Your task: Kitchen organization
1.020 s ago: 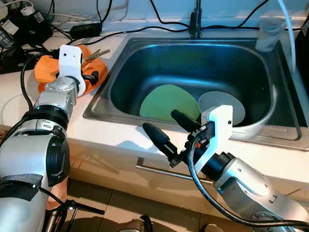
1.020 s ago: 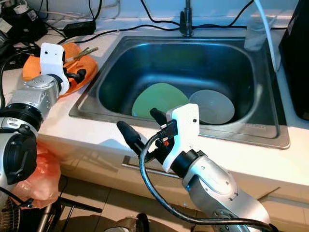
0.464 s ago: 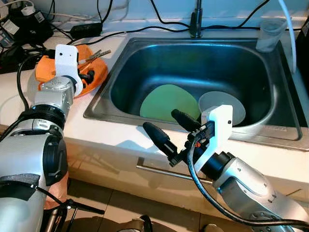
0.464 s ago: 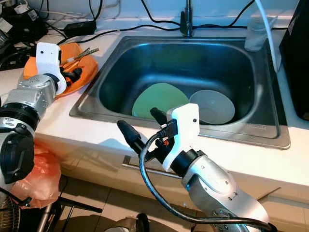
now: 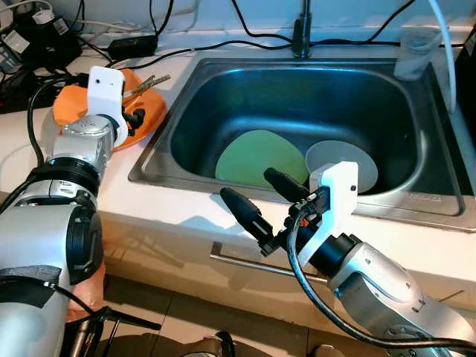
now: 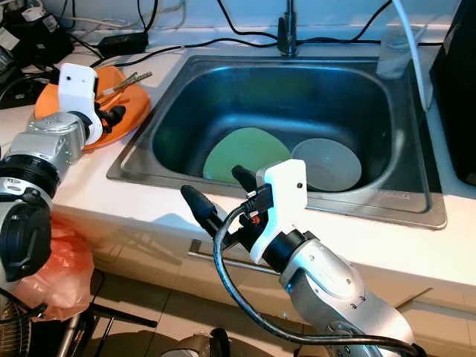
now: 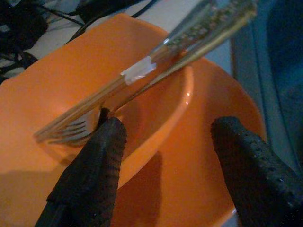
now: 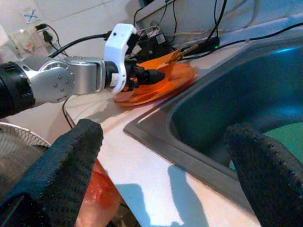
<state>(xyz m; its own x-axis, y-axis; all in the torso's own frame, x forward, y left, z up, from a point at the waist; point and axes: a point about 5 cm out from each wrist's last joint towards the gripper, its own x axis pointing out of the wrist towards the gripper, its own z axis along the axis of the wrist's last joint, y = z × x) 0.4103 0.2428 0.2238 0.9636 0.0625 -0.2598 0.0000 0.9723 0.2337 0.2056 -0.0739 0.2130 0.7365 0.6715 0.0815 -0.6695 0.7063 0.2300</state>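
Left end effector (image 7: 163, 156) spread open over orange plate (image 7: 189, 156) on table (image 5: 30, 160), holding nothing. Forks (image 7: 156, 66) lean on orange bowl (image 7: 142, 113). Risk: fingers nudge bowl, forks slide toward sink (image 5: 186, 97). Right end effector (image 5: 256, 197) open, empty.

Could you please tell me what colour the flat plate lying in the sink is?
The plate is light green, clearest in the left eye view.

Both head eyes look down on the sink (image 5: 297, 111) and counter (image 5: 171, 212). The left wrist camera sits close over the orange plate (image 7: 189, 161); the right wrist camera faces across the sink edge toward that plate.
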